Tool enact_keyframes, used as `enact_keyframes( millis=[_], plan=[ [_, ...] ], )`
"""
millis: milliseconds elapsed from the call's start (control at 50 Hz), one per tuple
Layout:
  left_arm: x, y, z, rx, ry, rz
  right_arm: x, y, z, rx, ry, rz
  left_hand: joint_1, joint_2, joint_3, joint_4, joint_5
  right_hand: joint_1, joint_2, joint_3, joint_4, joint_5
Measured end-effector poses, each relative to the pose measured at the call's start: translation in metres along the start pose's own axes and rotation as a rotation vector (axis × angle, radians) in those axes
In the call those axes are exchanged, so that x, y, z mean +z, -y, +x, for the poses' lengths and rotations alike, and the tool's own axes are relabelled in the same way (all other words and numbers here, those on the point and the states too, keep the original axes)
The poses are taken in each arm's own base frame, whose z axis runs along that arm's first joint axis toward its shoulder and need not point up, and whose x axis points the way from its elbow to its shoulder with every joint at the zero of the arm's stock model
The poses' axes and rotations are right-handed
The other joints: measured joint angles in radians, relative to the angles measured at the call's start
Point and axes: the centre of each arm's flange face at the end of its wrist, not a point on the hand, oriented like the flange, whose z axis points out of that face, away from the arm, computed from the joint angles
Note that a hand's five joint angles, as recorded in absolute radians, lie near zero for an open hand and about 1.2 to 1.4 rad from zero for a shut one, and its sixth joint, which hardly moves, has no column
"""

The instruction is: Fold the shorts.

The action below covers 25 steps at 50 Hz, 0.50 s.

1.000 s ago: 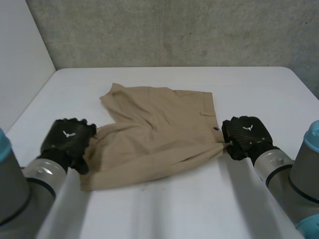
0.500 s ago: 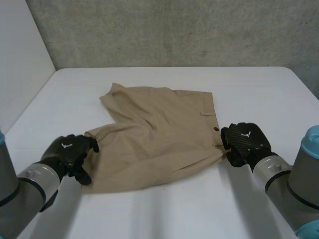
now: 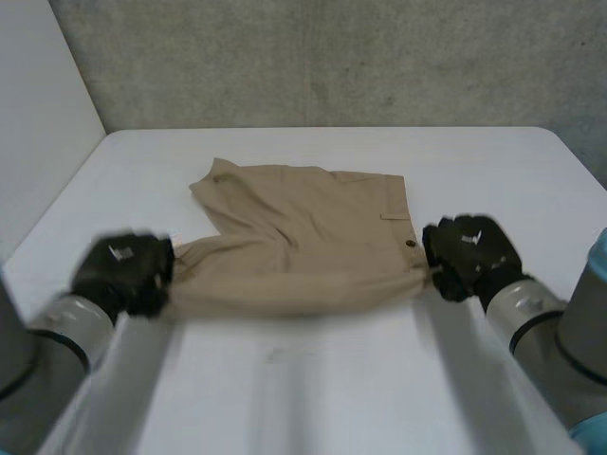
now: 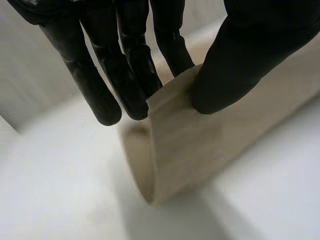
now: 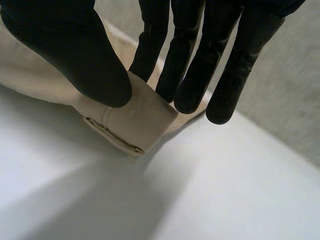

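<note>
The left robot hand (image 3: 123, 275) and right robot hand (image 3: 469, 254) each pinch one end of the raised near edge of the shorts (image 3: 303, 237) on the bench (image 3: 332, 398), where a slipping pinch or uneven travel could skew the fold.

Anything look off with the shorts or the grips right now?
Nothing serious. The left hand and right hand each pinch an end of the lifted near edge of the shorts. Oddity: creases run across the middle, and the far leg's corner splays outward, so the fold may land uneven.
</note>
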Motion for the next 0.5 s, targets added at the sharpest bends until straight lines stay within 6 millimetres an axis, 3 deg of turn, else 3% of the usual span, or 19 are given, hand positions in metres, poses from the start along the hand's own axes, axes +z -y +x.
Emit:
enact_keyframes(
  millis=[40, 60, 120, 140, 200, 220, 280, 340, 380, 440, 500],
  plan=[
    [-0.008, 0.021, -0.005, -0.001, 0.025, 0.086, -0.003, 0.014, 0.004, -0.021, -0.01, 0.03, 0.0, 0.0, 0.001, 0.0, 0.0, 0.0, 0.0, 0.0, 0.001, 0.0],
    [-0.018, 0.046, -0.011, -0.003, 0.052, 0.185, -0.008, 0.035, 0.01, -0.051, -0.027, 0.078, 0.0, 0.0, 0.001, 0.0, 0.0, 0.0, 0.0, 0.002, 0.001, 0.0],
    [-0.037, 0.085, -0.02, -0.005, 0.091, 0.34, -0.016, 0.065, 0.019, -0.093, -0.056, 0.146, 0.0, 0.0, 0.001, 0.0, 0.0, 0.0, 0.0, 0.003, 0.001, 0.001],
    [-0.053, 0.112, -0.027, -0.007, 0.117, 0.448, -0.024, 0.092, 0.027, -0.128, -0.082, 0.207, 0.0, 0.001, 0.001, 0.0, 0.0, 0.0, 0.0, 0.003, 0.001, 0.01],
    [-0.076, 0.15, -0.036, -0.009, 0.151, 0.591, -0.036, 0.127, 0.037, -0.169, -0.118, 0.282, 0.0, 0.002, 0.003, 0.0, 0.0, 0.0, 0.0, 0.003, 0.001, 0.018],
    [-0.085, 0.164, -0.039, -0.01, 0.163, 0.641, -0.044, 0.15, 0.043, -0.191, -0.14, 0.33, 0.0, 0.002, 0.003, 0.0, 0.0, 0.0, 0.005, 0.006, 0.001, 0.018],
    [-0.103, 0.192, -0.046, -0.012, 0.185, 0.729, -0.058, 0.184, 0.053, -0.216, -0.17, 0.388, 0.0, 0.003, 0.004, 0.0, 0.0, 0.0, 0.005, 0.006, 0.001, 0.02],
    [-0.118, 0.214, -0.051, -0.013, 0.196, 0.782, -0.069, 0.214, 0.061, -0.23, -0.19, 0.426, 0.0, 0.003, 0.004, 0.001, 0.0, 0.0, 0.005, 0.006, 0.001, 0.021],
    [-0.118, 0.218, -0.051, -0.014, 0.19, 0.77, -0.07, 0.224, 0.065, -0.229, -0.189, 0.418, 0.0, 0.003, 0.004, 0.001, 0.0, 0.0, 0.005, 0.006, 0.001, 0.022],
    [-0.107, 0.211, -0.049, -0.015, 0.174, 0.711, -0.063, 0.222, 0.065, -0.221, -0.171, 0.379, 0.0, 0.003, 0.004, 0.001, 0.0, 0.0, 0.005, 0.006, 0.001, 0.024],
    [-0.083, 0.188, -0.044, -0.014, 0.145, 0.596, -0.05, 0.204, 0.058, -0.192, -0.123, 0.295, 0.0, 0.003, 0.004, 0.001, 0.0, 0.0, 0.005, 0.006, 0.001, 0.025]
  ],
)
